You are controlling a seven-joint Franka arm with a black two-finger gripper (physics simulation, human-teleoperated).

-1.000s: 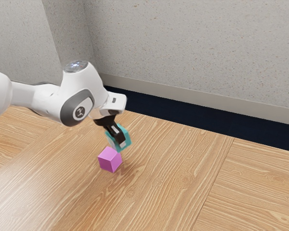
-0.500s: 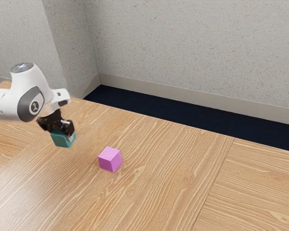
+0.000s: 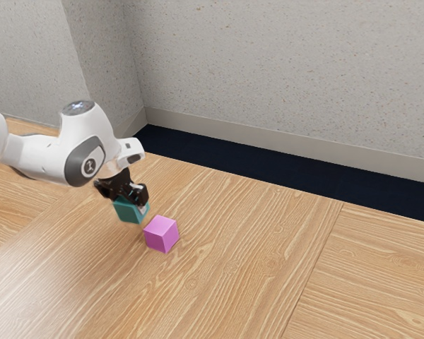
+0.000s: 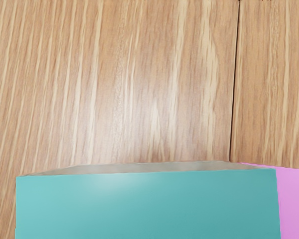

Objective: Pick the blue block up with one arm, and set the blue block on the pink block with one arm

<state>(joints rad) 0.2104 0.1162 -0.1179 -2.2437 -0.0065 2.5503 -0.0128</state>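
A teal-blue block (image 3: 131, 210) hangs just above the wooden table, with my black gripper (image 3: 126, 195) shut on it from above. The pink block (image 3: 161, 234) rests on the table just to the exterior view's right of the held block, slightly lower. In the wrist view the blue block (image 4: 147, 204) sits large and close under my hand, and a sliver of the pink block (image 4: 293, 201) shows beside it.
The wooden table (image 3: 254, 268) extends wide toward the exterior view's right, with a plank seam (image 3: 318, 247) across it. A grey wall with a pale baseboard (image 3: 283, 141) runs behind, above a dark floor strip.
The arm swung from above the pink block to the exterior view's left with the blue block, then came back right. The block now hangs close beside the pink one.
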